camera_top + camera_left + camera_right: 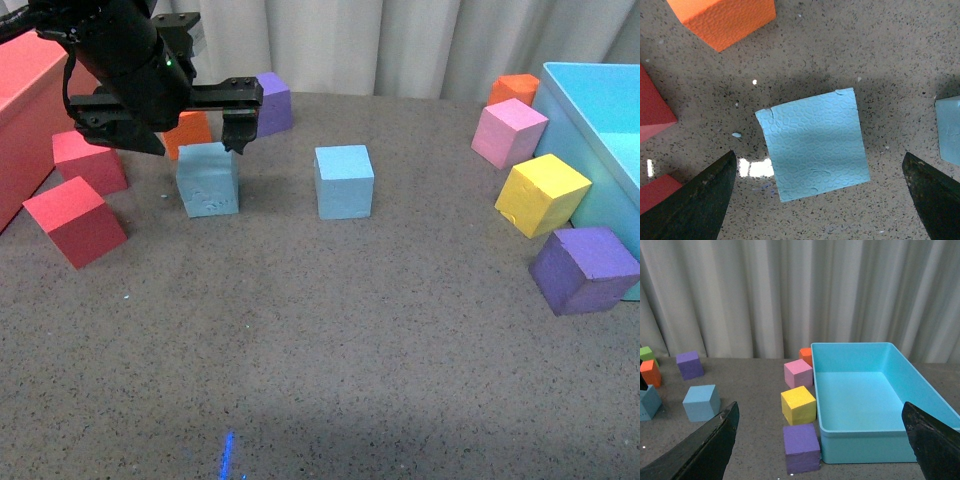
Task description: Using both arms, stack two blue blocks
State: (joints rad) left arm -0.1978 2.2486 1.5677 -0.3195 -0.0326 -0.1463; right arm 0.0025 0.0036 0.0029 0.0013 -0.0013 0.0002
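Note:
The scuffed blue block (208,180) sits on the table at the left. The smooth blue block (344,182) sits to its right, a gap apart. My left gripper (200,135) hovers open just above the scuffed block. In the left wrist view the scuffed block (815,142) lies between the spread fingers (695,200), untouched, and the edge of the smooth block (950,130) shows at the side. My right gripper (820,407) is open and empty, out of the front view, far from both blocks. It sees the smooth block (701,402) and part of the scuffed one (649,402).
A red box (25,110), two red cubes (75,220), an orange cube (190,130) and a purple cube (272,102) crowd the left arm. At the right stand a large cyan box (600,130) and pink (508,132), yellow (542,195), purple (583,268) and orange (514,90) cubes.

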